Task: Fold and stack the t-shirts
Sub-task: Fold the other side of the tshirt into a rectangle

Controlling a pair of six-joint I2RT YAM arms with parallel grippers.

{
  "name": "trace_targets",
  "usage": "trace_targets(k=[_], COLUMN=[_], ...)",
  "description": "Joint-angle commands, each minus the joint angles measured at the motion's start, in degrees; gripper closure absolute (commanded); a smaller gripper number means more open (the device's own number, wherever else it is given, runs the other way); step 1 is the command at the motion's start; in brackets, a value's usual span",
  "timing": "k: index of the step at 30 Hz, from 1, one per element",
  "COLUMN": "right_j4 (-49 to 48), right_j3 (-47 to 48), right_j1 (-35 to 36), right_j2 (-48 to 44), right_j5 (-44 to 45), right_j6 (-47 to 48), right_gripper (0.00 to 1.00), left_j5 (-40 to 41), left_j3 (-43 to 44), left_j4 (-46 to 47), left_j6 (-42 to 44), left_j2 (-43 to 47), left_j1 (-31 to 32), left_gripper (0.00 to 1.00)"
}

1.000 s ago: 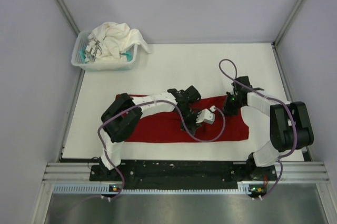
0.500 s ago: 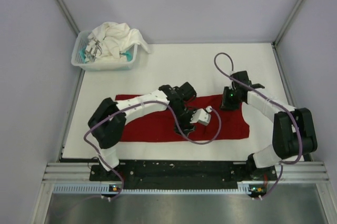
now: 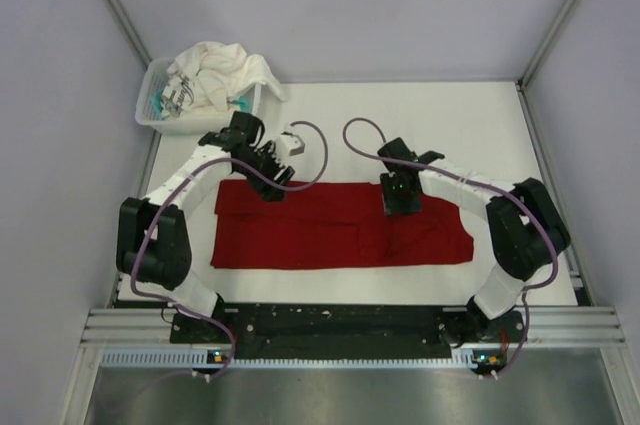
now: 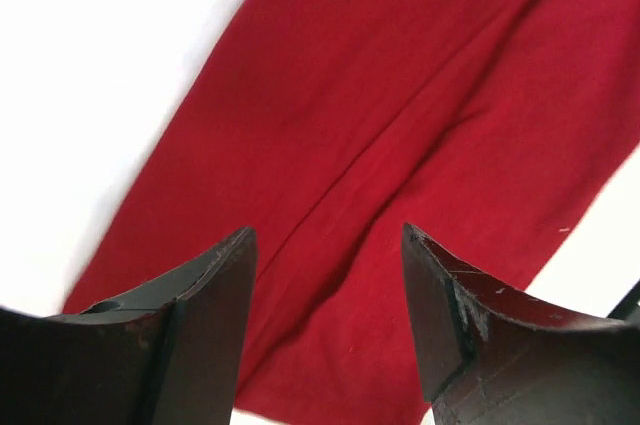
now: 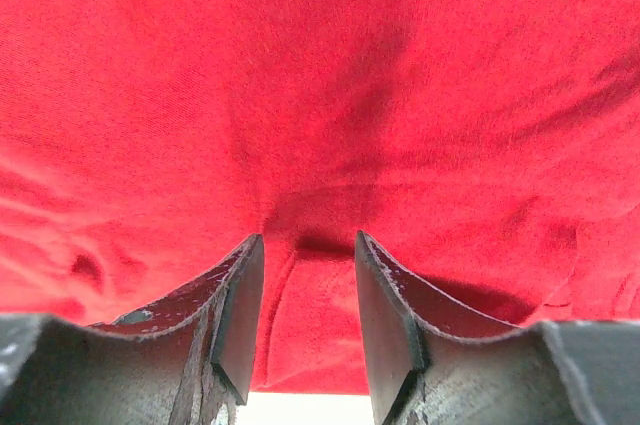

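The deep red t-shirt point(image 3: 330, 230) lies on the white table as a long folded strip. My left gripper point(image 3: 272, 183) hangs open just above its far left edge; in the left wrist view the jaws point(image 4: 328, 245) stand wide apart over the red cloth point(image 4: 400, 95) and hold nothing. My right gripper point(image 3: 400, 205) is down on the shirt's far edge, right of centre. In the right wrist view its jaws point(image 5: 308, 245) are apart and straddle a small ridge of red cloth point(image 5: 320, 65). The white t-shirt point(image 3: 222, 73) lies crumpled in the basket.
The small white slatted basket point(image 3: 190, 121) stands at the table's far left corner, close behind my left arm. Grey walls enclose the table on three sides. Both arms' purple cables loop above the shirt.
My left gripper has swung from the shirt's middle to its far left edge. My right gripper has slid left along the far edge.
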State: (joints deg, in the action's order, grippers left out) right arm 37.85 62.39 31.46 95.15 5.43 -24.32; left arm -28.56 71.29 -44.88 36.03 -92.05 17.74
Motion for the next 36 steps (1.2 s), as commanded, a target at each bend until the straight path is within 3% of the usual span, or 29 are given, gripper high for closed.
trace_targets(k=[1, 6, 10, 14, 19, 23, 24, 27, 30, 36], right_j4=[5.5, 6.9, 7.7, 10.0, 14.7, 14.9, 14.9, 15.5, 17.1, 16.3], right_j3=[3.2, 3.3, 2.7, 1.4, -4.9, -11.3, -12.1, -13.7, -14.0, -12.3], right_j1=[2.3, 3.2, 3.2, 3.2, 3.2, 3.2, 3.2, 3.2, 2.9, -6.3], right_j2=[2.3, 3.2, 3.0, 1.2, -5.5, -9.3, -9.7, -11.5, -15.5, -24.9], right_j5=[6.2, 6.8, 7.5, 9.5, 12.7, 9.3, 8.8, 8.4, 8.6, 5.8], right_j6=[-2.7, -3.2, -4.1, -5.2, -10.2, -14.9, -15.8, -18.0, -19.7, -15.7], right_gripper=[0.59, 0.64, 0.86, 0.98, 1.0, 1.0, 0.99, 0.71, 0.57, 0.52], left_j5=[10.7, 12.8, 15.3, 17.9, 20.9, 20.9, 20.6, 20.3, 20.4, 17.8], left_j3=[-4.8, -8.8, -10.7, -11.3, -10.9, -11.7, -11.7, -11.4, -11.6, -11.7], left_j4=[3.8, 6.8, 9.0, 11.0, 11.9, 13.1, 13.1, 13.0, 12.6, 9.3], left_j6=[-5.6, -6.4, -6.5, -6.7, -6.9, -6.6, -6.3, -6.2, -5.4, -3.6], left_j2=[2.6, 0.1, -1.9, -4.3, -7.4, -8.0, -8.0, -8.0, -7.2, -3.2], left_j1=[-6.9, -13.2, -14.4, -15.4, -16.2, -16.4, -16.4, -16.6, -16.6, -16.7], left_gripper=[0.36, 0.37, 0.37, 0.37, 0.37, 0.37, 0.37, 0.37, 0.37, 0.37])
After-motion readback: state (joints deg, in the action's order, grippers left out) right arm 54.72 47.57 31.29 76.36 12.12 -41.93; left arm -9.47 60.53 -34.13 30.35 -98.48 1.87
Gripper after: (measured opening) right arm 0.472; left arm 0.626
